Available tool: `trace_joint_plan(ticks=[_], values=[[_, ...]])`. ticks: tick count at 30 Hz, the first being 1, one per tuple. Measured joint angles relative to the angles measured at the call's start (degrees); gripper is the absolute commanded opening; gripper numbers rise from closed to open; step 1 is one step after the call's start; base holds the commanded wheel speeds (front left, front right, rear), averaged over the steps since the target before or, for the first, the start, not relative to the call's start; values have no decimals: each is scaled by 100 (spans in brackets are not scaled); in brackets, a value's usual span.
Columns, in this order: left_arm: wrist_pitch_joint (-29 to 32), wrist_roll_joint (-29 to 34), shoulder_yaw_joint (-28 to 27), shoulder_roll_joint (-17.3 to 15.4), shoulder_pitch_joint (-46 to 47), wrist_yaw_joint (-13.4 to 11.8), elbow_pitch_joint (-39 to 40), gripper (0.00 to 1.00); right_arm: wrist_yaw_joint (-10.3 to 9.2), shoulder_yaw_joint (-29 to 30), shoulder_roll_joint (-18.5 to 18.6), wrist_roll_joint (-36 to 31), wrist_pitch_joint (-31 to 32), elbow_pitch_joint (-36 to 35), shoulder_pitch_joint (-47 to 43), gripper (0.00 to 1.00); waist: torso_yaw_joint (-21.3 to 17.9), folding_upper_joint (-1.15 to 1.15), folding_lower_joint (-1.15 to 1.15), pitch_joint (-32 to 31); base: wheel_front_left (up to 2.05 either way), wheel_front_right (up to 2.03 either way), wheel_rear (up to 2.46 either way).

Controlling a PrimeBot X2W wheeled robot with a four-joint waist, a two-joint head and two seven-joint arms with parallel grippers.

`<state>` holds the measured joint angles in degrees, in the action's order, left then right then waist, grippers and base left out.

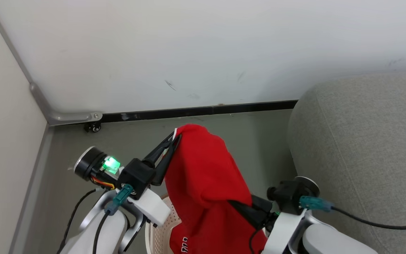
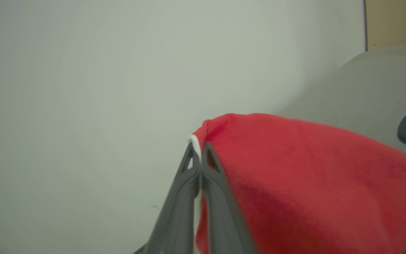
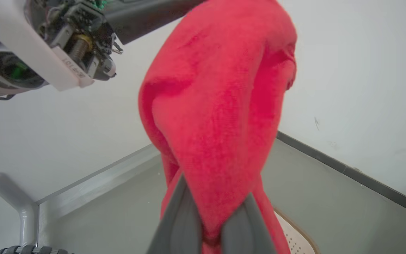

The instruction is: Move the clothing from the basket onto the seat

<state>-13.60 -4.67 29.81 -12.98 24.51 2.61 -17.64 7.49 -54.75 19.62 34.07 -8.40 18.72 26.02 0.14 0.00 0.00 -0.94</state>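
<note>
The main danger is the thin hold of the left claw (image 2: 197, 150). Its two fingers are pressed flat together on only the white-trimmed edge of the clothing (image 1: 203, 169). If the arms pull apart or swing quickly, this edge may slip out, and the red cloth would fall back or onto the floor (image 1: 256, 137).

A second risk is below both claws. The lower part of the garment hangs down toward the basket (image 1: 159, 225), and some white lettering shows there. Whether this end is free of the basket cannot be told. If it is not, a sideways move could catch it on the rim, or drag the basket along.

The right claw (image 3: 215, 197) is closed on a thin layer of the same cloth, pinched between its fingers. The cloth drapes over the fingers and hides their tips in the head view.

The left arm is raised. Its pale forearm comes up from below, the wrist carries a green light, and the fingers point up and toward the wall. The clothing hangs from their tips, to the right of this claw.

The right arm is lower, and its fingers reach up and leftward under the cloth. The seat (image 1: 358, 141) lies to the right of the right claw, near but apart from it, with nothing laid on the visible part.
</note>
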Motion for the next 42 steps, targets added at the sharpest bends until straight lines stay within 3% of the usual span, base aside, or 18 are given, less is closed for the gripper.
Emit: trace_joint_plan(ticks=[1, 3, 4, 19, 31, 42], values=[[0, -82, -35, 20, -35, 0, -52, 0, 0, 60, 0, 53, -36, -13, -21, 0, -22, 0, 0, 2, 0, 0, 0], [30, -182, -77, 48, -120, 0, -169, 61, 0, 192, 0, 152, -114, -29, -27, 0, -69, 0, 0, 7, 0, 0, 0], [49, -226, -102, 52, -163, 0, -223, 100, 0, 278, 0, 190, -147, -30, -28, 0, -93, 0, 0, 9, 0, 0, 0], [45, -643, -511, 146, -461, -45, -478, 100, 0, 1435, 366, 328, -345, 274, -291, 0, -395, 0, 0, 24, 0, 0, 0], [-52, -780, -619, 331, -670, -162, -426, 100, 0, 2540, 436, 330, -489, 437, -959, 0, -724, 0, 0, -41, 0, 0, 0], [-55, -823, -634, 401, -800, -211, -430, 100, 0, 3188, 349, 214, -524, 350, -1565, 0, -1134, 0, 0, -105, 0, 0, 0]])
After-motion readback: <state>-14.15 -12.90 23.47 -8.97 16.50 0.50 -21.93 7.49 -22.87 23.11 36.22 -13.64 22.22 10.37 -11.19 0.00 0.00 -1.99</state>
